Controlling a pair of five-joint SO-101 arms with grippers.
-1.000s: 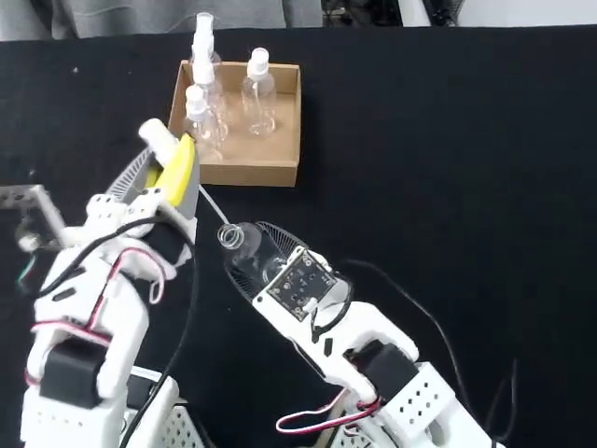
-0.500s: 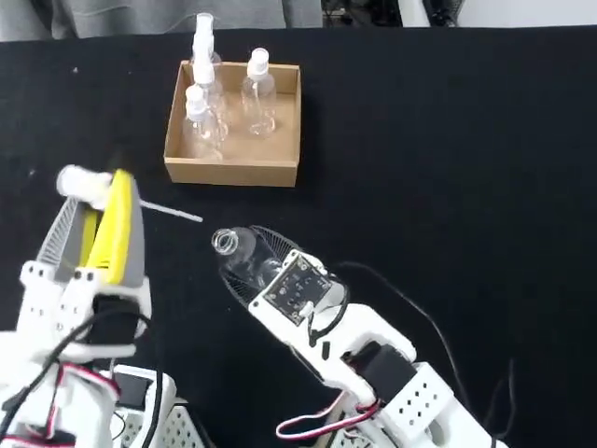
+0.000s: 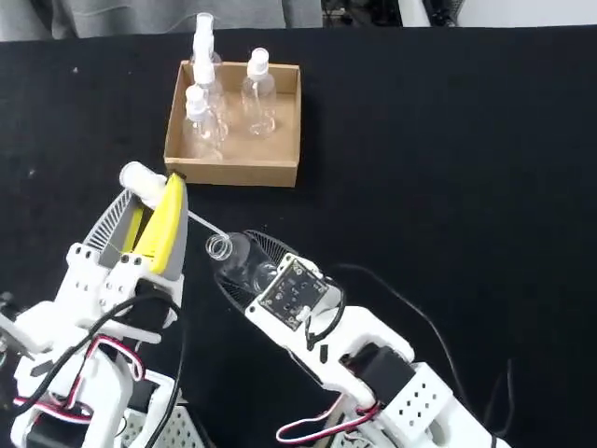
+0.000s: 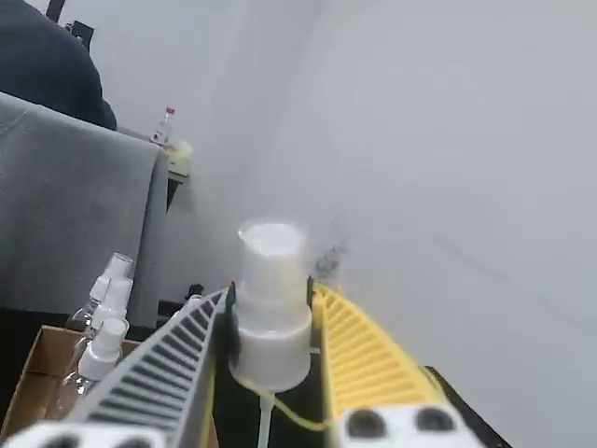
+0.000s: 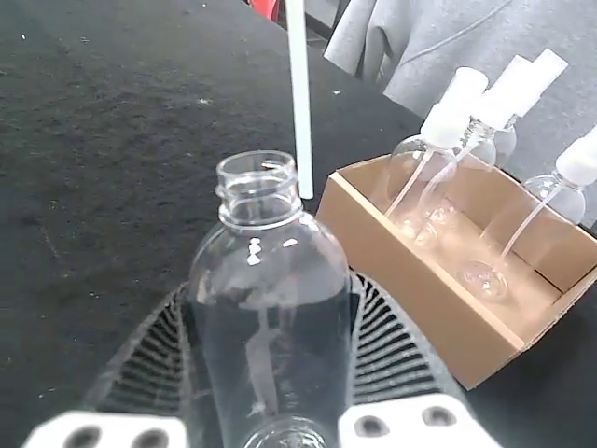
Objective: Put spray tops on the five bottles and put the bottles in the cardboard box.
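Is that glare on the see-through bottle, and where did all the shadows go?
Right wrist view: yes, white glints streak the bottle at its shoulder and neck. High view: it reads mostly by such glints, and the black table swallows nearly every shadow. Left wrist view: the white spray top barely stands out from the pale wall behind.

- Bottle (image 5: 266,308): base cut off by the edge, lower sides covered by right gripper (image 5: 269,294).
- High view: most of the bottle shows between the right gripper's fingers.
- Top (image 4: 271,308): blurred; its tube (image 5: 297,93) runs out of frame.
- Box (image 3: 233,173): boxed bottles (image 3: 201,103) at its 10 o'clock corner overlap, count unclear.
- Left arm (image 3: 93,327), right arm (image 3: 373,359): bases cut off at 6 o'clock.
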